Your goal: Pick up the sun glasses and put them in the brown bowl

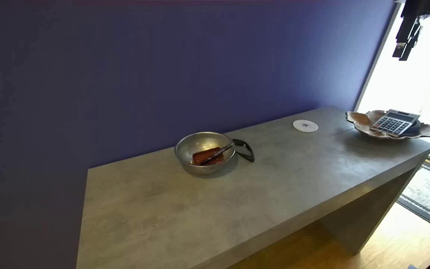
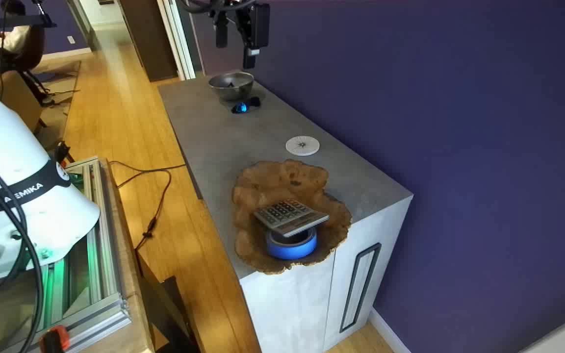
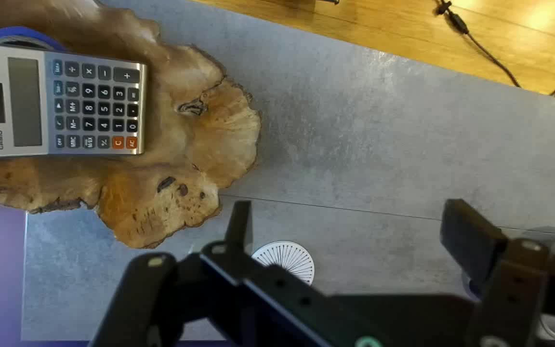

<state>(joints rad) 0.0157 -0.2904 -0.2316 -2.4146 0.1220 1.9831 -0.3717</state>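
With my black fingers wide apart, I feared a low approach might knock the round silver metal bowl, because the dark, blue-glinting sunglasses lay just beside it.

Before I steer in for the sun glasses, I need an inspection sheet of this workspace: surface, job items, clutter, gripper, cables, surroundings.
Surface: gray tabletop.
Sun glasses: on the tabletop, close beside the metal bowl; contact unclear.
Brown bowl: near one end of the tabletop; holds a calculator tilted on a blue tape roll.
Clutter: white disc between the bowls; reddish-brown tray and dark pen-like stick inside the metal bowl.
Gripper: open, above the tabletop, nothing held.
Cables: black floor cable on the wooden floor; arm cables over the white arm base.
Surroundings: purple wall along the tabletop; apparently a seated person in the background.
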